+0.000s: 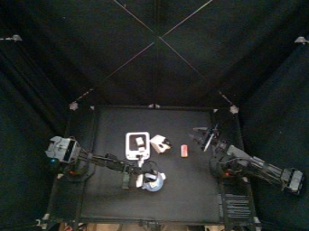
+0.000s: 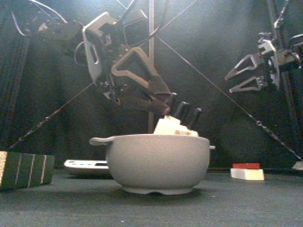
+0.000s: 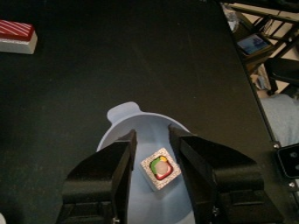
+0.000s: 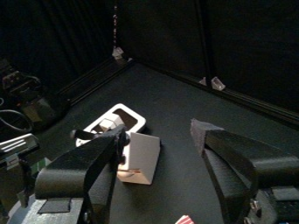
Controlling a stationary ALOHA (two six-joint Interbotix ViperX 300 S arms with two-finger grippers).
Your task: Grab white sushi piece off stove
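My left gripper (image 3: 162, 175) is open above the white sushi piece (image 3: 160, 169), a white square with a green and red centre. The piece lies in the round bowl (image 3: 138, 131). The white stove (image 1: 136, 144) lies behind the bowl (image 1: 152, 181), and a small item sits on top of it. It also shows in the right wrist view (image 4: 121, 116). My right gripper (image 4: 158, 136) is open and empty, raised at the table's right side (image 1: 208, 140).
A red-and-white sushi piece (image 1: 183, 150) lies right of the stove and shows in the front view (image 2: 246, 171). A small white block (image 1: 158, 141) sits beside the stove. A green striped block (image 2: 24, 168) stands at the front left.
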